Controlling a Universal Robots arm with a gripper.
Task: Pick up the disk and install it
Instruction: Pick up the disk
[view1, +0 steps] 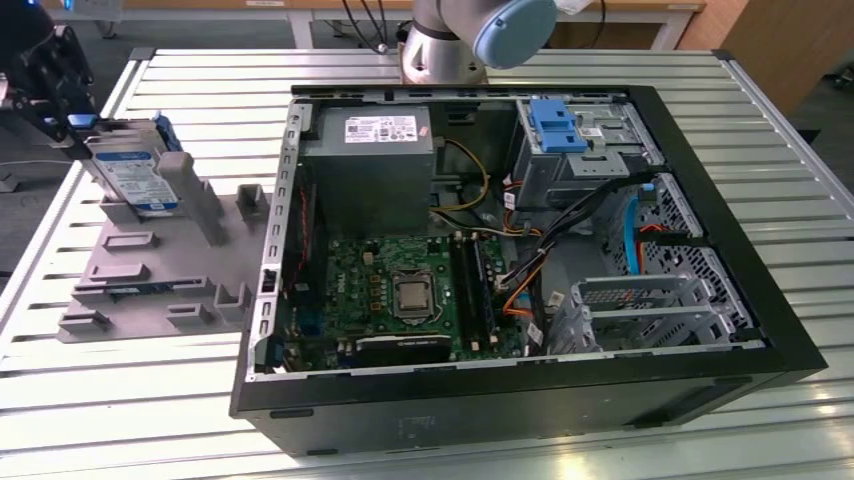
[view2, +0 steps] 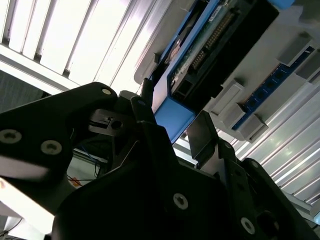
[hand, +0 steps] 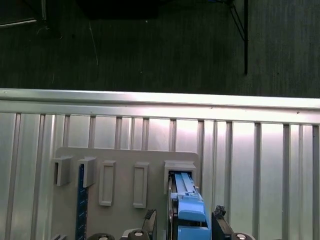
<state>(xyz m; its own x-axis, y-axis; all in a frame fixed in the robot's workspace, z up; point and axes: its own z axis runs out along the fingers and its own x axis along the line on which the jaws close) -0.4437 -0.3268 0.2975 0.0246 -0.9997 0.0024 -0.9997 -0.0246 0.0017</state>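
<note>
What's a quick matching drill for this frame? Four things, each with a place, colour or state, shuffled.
Things:
1. disk
2. gripper
3. motherboard
4. grey metal box

Descriptions:
A. green, inside the case
B. upright in the grey fixture, exterior view's left
C. inside the case, white sticker on top
D. open, straddling the disk

Pairs: 1-B, 2-D, 3-A, 4-C
</note>
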